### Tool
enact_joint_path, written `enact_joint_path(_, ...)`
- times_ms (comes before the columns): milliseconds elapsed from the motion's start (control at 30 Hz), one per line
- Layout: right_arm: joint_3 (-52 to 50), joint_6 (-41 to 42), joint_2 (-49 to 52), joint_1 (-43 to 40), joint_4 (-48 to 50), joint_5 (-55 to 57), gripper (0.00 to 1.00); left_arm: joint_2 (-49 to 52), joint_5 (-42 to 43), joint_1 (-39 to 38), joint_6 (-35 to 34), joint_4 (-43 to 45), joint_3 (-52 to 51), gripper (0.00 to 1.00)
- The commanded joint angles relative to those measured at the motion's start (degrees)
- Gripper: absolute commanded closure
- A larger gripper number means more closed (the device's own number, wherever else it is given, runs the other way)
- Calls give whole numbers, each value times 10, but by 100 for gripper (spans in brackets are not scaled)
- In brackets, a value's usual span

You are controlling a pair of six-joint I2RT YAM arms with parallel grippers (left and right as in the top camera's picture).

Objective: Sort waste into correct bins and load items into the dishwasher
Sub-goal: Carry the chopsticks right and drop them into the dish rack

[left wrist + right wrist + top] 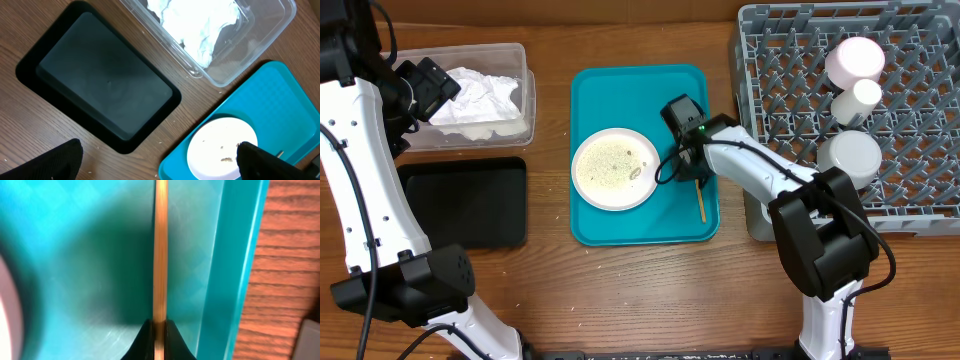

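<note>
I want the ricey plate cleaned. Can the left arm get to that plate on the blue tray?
Probably yes. The left gripper hangs open and empty near the clear tub; the plate lies uncovered on the teal tray. The right gripper, shut on a wooden stick, is on the plate's far side.

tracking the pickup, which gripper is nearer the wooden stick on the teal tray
Right. The right gripper is shut on the wooden stick; the left gripper hangs over the clear tub.
</note>
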Motion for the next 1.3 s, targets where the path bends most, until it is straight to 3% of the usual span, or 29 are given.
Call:
enact_joint_path(0, 79, 3, 0, -20, -30, -9, 96, 3, -4, -1, -7, 1, 6, 0)
enact_joint_path(133, 162, -6, -5, -52, -94, -9, 96, 3, -4, -1, -7, 0, 6, 0)
enact_joint_path(367, 293, -94, -7, -144, -216, -9, 96, 3, -4, 0, -7, 1, 6, 0)
enact_joint_path(467, 301, -133, -7, -190, -235, -53, 96, 3, -4, -1, -7, 0, 6, 0)
enact_joint_path(600, 300, -233, -7, -250, -269, -207, 96, 3, -4, -1, -7, 1, 6, 0)
enact_joint_path(967, 240, -242, -7, -294, -277, -254, 95, 3, -4, -1, -7, 1, 6, 0)
enact_joint_path(1067, 214, -240, -7, -289, -265, -254, 86, 3, -4, -1, -7, 1, 6, 0)
enact_joint_path(1167, 207, -228, -7, -288, -260, -253, 44, 3, -4, -1, -7, 0, 6, 0)
enact_joint_path(1200, 207, -218, -7, -288, -259, -254, 37, 3, -4, -1, -7, 1, 6, 0)
enact_joint_path(1267, 208, -205, -7, -288, -260, -254, 35, 3, -4, -1, -7, 0, 6, 0)
